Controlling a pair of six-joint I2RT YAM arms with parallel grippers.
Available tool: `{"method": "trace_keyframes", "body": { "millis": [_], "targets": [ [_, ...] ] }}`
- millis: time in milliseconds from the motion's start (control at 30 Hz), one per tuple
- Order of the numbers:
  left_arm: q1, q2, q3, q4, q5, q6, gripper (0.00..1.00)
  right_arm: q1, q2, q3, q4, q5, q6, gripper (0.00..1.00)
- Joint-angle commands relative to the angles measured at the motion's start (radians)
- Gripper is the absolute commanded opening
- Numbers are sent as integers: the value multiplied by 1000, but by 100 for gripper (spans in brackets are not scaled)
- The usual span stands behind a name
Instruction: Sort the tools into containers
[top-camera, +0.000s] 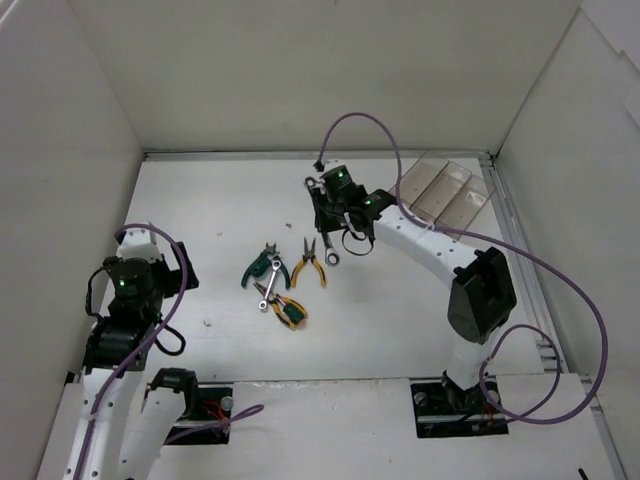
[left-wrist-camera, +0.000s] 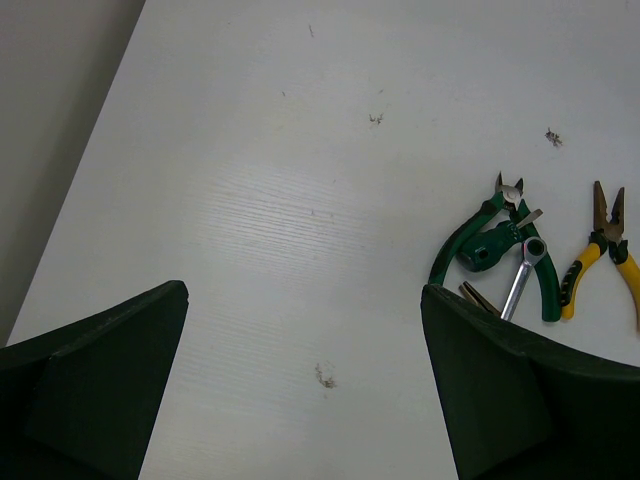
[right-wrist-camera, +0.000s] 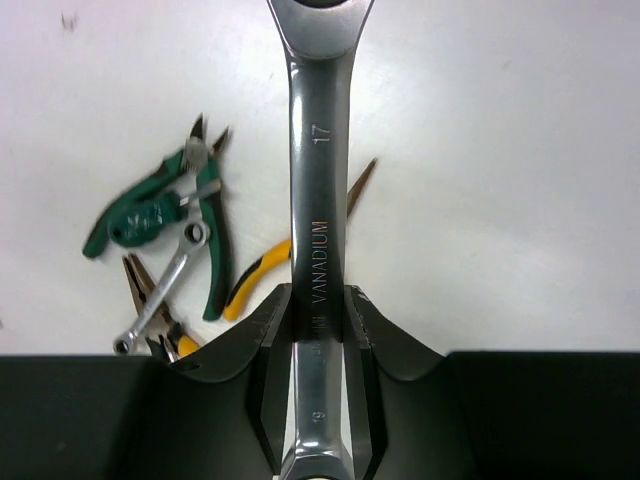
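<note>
Tray (top-camera: 445, 188) at far-right corner; right end effector (right-wrist-camera: 318, 310) pinching wrench (right-wrist-camera: 318, 180) left of it; left end effector (left-wrist-camera: 305, 310) spread.

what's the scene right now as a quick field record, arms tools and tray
right gripper: shut on large wrench, stamped 17
left gripper: open, holding nothing
on table: green pliers, yellow pliers, small wrench, yellow-and-green tool
tray: far right corner, no tool seen inside
</note>
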Motion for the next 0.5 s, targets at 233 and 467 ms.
{"method": "trace_keyframes", "body": {
  "millis": [233, 467],
  "targets": [
    [-3, 25, 13, 51, 2, 22, 100, -260, -62, 193, 53, 92, 144, 0],
    [-3, 24, 12, 53, 5, 25, 100, -452, 44, 343, 53, 92, 228, 0]
  ]
}}
